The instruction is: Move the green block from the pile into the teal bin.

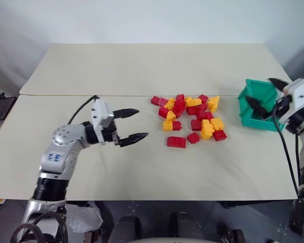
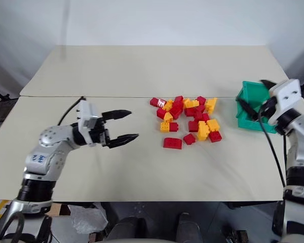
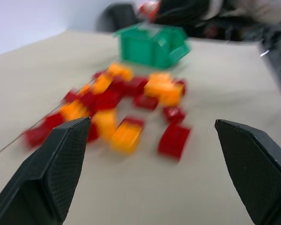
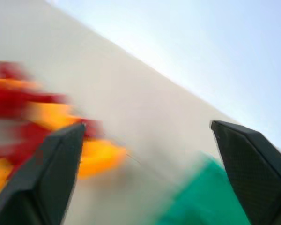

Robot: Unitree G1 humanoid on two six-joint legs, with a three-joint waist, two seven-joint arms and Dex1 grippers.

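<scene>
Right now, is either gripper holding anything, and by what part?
Nothing is held. The left gripper is open beside the pile; the right gripper is open over the teal bin, fingers empty.

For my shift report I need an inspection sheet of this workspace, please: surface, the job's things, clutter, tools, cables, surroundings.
Surface: beige table with a seam across its middle.
Job's things: pile of red and yellow bricks, right of centre; teal bin at the right edge; no green block seen in the pile or elsewhere.
Clutter: nothing seen on the table besides the bricks.
Tools: left tool open, empty, left of the pile, pointing toward it; right tool open, empty, at the bin.
Cables: black cable looping behind the left tool; black cable hanging along the right arm.
Surroundings: pale wall behind the table; dark object at the left.
</scene>
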